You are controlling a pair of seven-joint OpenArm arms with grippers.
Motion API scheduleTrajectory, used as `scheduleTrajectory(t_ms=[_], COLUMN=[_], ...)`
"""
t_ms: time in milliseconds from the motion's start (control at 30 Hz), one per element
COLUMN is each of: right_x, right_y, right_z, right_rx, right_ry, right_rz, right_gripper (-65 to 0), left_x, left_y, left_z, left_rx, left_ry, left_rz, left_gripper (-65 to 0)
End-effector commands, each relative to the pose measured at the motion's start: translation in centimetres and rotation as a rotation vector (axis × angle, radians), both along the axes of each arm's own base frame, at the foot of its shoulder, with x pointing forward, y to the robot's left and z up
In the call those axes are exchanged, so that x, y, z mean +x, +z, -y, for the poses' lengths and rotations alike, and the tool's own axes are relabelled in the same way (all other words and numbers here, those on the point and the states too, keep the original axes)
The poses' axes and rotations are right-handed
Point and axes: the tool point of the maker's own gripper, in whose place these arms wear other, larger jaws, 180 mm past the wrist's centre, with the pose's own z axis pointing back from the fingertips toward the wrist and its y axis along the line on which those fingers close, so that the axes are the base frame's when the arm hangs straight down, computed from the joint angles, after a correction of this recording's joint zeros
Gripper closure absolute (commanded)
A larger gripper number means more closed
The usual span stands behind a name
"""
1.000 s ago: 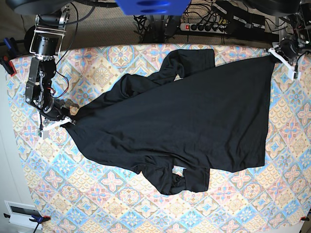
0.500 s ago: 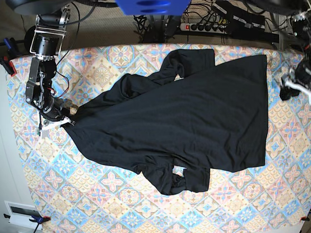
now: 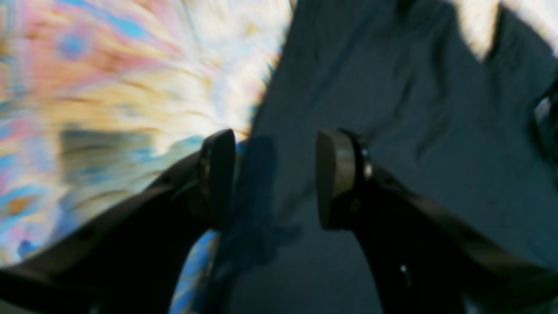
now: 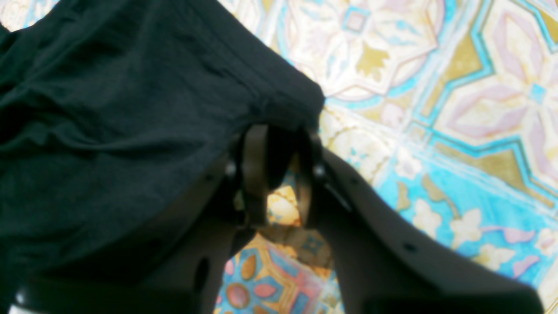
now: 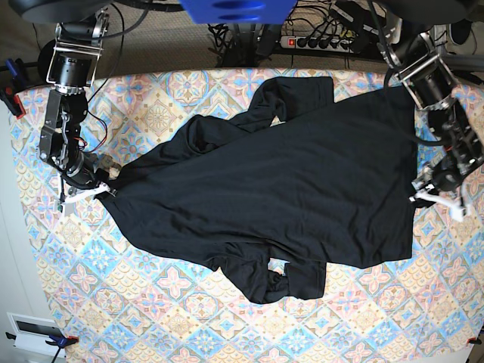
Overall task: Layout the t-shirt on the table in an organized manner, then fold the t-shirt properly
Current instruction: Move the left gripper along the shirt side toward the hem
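The black t-shirt point(image 5: 287, 189) lies spread and skewed on the patterned table point(image 5: 174, 318), one sleeve bunched at the far edge, another crumpled at the near middle. My left gripper point(image 5: 437, 198) hangs at the shirt's right edge. In the blurred left wrist view it point(image 3: 274, 179) is open, with the t-shirt point(image 3: 392, 87) below and nothing between its fingers. My right gripper point(image 5: 89, 190) sits at the shirt's left corner. In the right wrist view it point(image 4: 280, 174) is narrowly open, the t-shirt point(image 4: 109, 109) corner resting on its tips and the table point(image 4: 436, 87) showing through the gap.
A power strip point(image 5: 318, 41) and cables run behind the far edge. Red clamps point(image 5: 9, 98) hold the cloth at the left edge. A white box point(image 5: 34, 333) sits off the near left corner. A blue part point(image 5: 238, 9) hangs over the far middle.
My left gripper let go of the shirt's far right corner, opened partway and swept down the right edge. The right gripper's jaws parted slightly without shifting place.
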Motion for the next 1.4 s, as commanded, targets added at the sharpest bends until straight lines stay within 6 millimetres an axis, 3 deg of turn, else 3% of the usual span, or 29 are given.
scheduleTrajectory(t_ms=[0, 200, 733, 867, 1133, 1233, 1300, 1367], right_x=[1.3, 1.3, 1.3, 1.3, 1.3, 1.3, 1.3, 1.3], right_y=[1.9, 1.9, 2.0, 2.0, 2.0, 2.0, 2.0, 2.0], right_z=[0.9, 1.0, 0.9, 0.9, 0.9, 0.9, 0.9, 0.9], right_rx=[-0.024, -0.024, -0.024, -0.024, -0.024, -0.024, -0.024, -0.024], right_ry=[-0.002, -0.005, -0.002, -0.002, -0.003, -0.002, -0.002, -0.002], right_rz=[0.058, 0.059, 0.059, 0.059, 0.06, 0.059, 0.059, 0.059], right_gripper=[-12.1, -12.2, -12.2, -12.2, -12.2, -12.2, -12.2, -12.2], left_x=[1.4, 1.9, 2.0, 0.9, 0.2, 0.6, 0.8, 1.6], left_y=[1.5, -1.2, 0.7, -2.1, -3.8, -4.5, -4.8, -4.7], left_z=[-0.8, -0.3, -3.2, -3.2, -1.8, 0.2, 1.4, 2.7], left_rx=[0.033, 0.025, 0.059, 0.044, 0.012, 0.024, 0.043, 0.043], left_ry=[0.011, 0.015, 0.053, 0.08, 0.071, -0.002, -0.052, -0.081], left_rz=[0.059, 0.029, 0.089, 0.012, -0.023, -0.049, -0.063, -0.057], left_gripper=[-29.2, -29.2, -29.5, -29.5, -29.2, -28.9, -25.7, -18.2])
